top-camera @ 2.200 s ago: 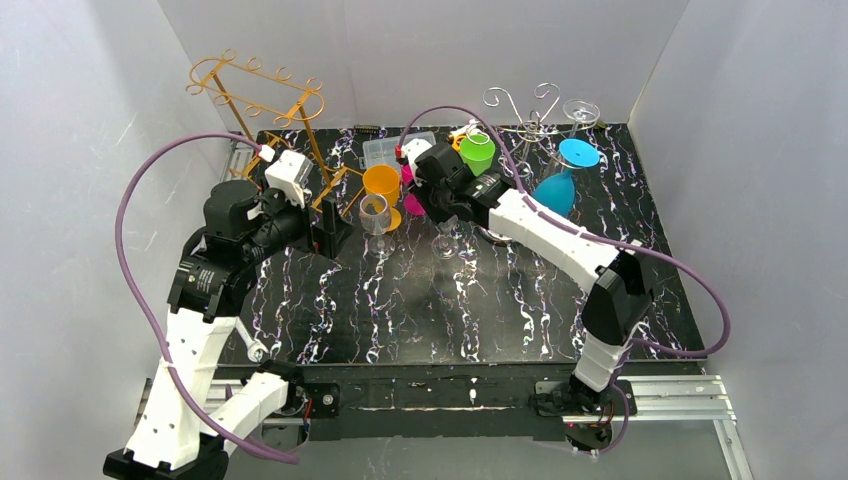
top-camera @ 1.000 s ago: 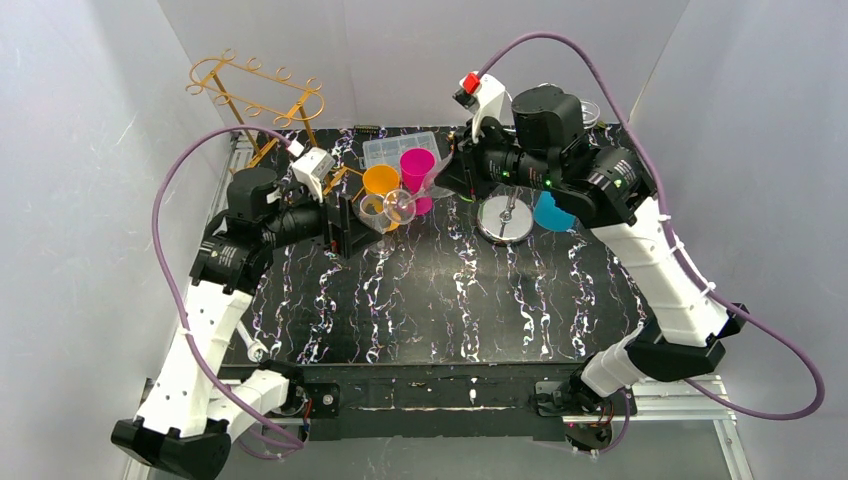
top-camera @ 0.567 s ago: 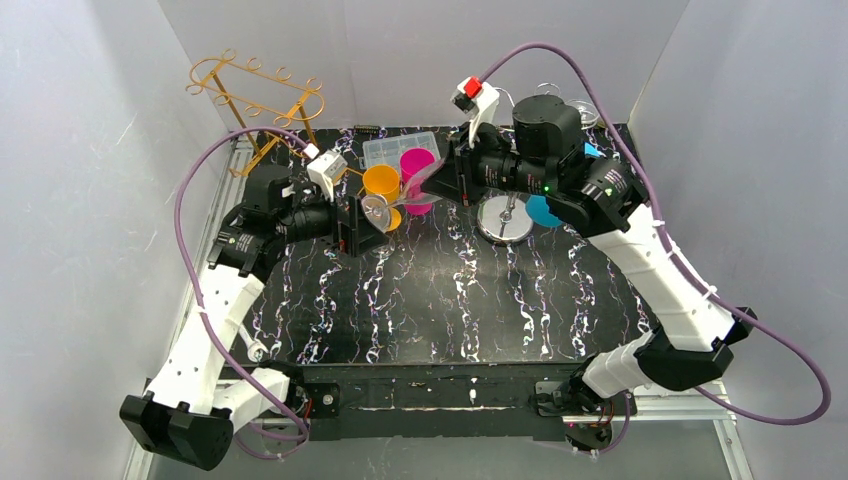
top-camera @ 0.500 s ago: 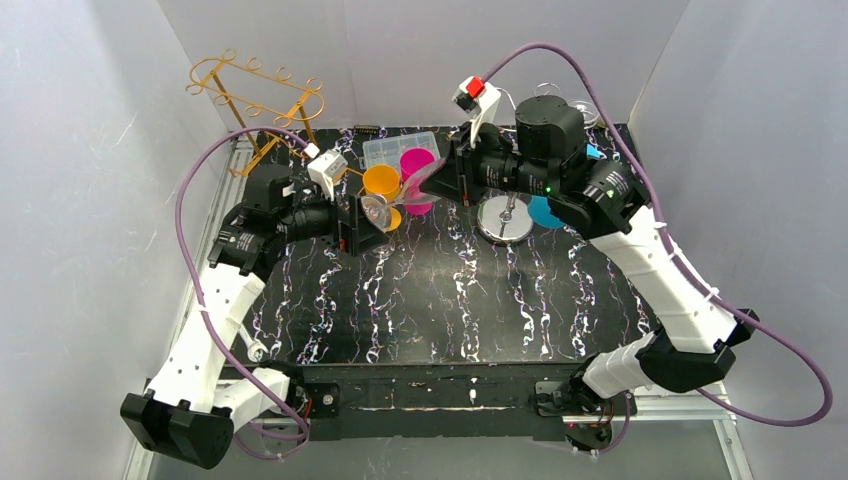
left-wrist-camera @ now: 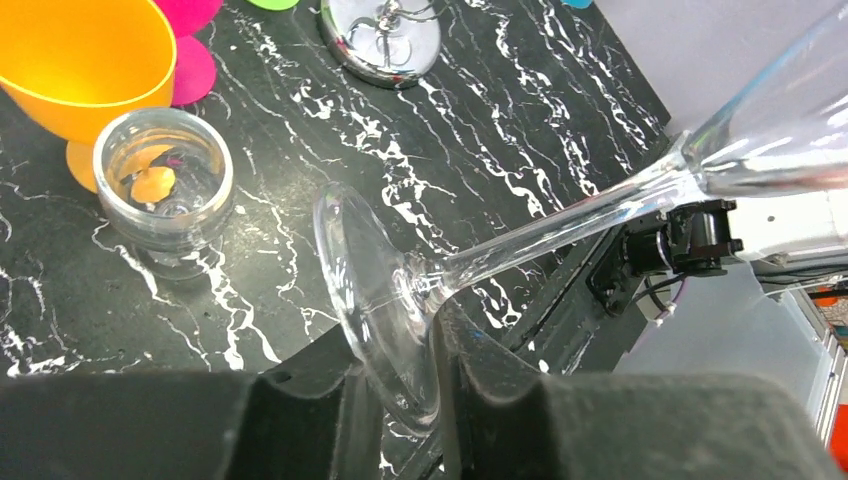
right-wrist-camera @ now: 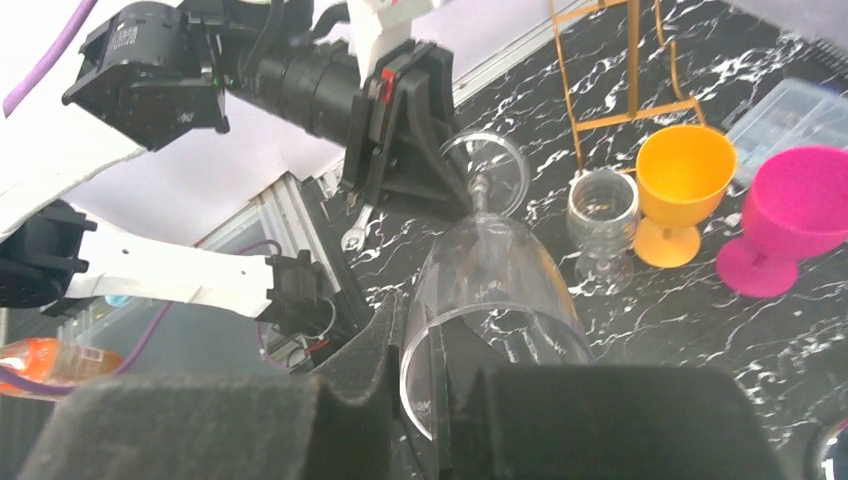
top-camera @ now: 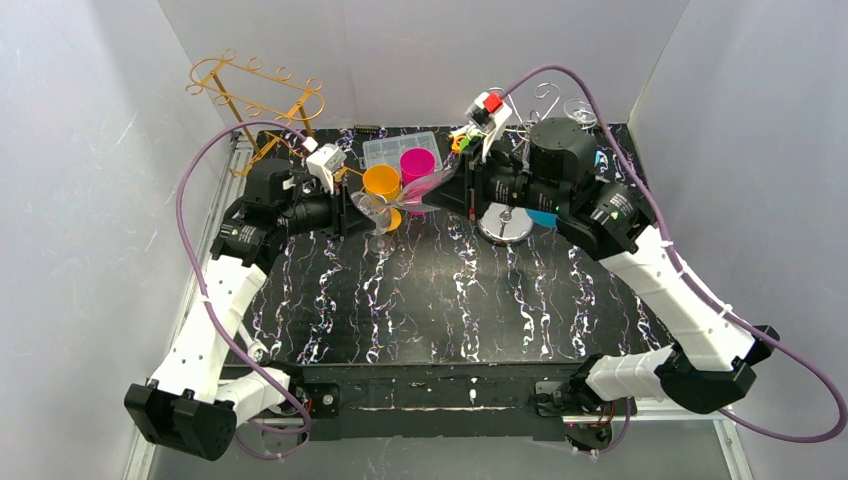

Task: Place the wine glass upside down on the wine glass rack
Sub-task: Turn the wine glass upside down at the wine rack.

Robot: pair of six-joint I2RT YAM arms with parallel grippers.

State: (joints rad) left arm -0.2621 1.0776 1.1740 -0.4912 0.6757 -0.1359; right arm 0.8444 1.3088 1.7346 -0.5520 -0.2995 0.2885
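A clear wine glass (top-camera: 415, 195) hangs aslant, bowl end higher, above the back of the table, held between both arms. My right gripper (top-camera: 462, 190) is shut on the rim of its bowl (right-wrist-camera: 500, 280), one finger inside and one outside. My left gripper (top-camera: 358, 210) is shut on the edge of its foot (left-wrist-camera: 375, 300), seen close in the left wrist view. Two wire racks stand at the back. A gold rack (top-camera: 260, 95) is behind the left arm. A silver rack (top-camera: 530, 110) with a round mirror base (top-camera: 505, 222) is behind the right arm.
Below the held glass stand an orange goblet (top-camera: 381, 182), a pink goblet (top-camera: 417, 165) and a small clear glass (left-wrist-camera: 165, 185). A clear plastic box (top-camera: 385, 150) lies behind them. A blue glass (top-camera: 545, 215) shows under the right arm. One clear glass (top-camera: 580, 110) hangs on the silver rack.
My left gripper has come up to the glass's foot and shut on it. The right arm has carried the glass up off the table, tipped it aslant and shifted slightly right.
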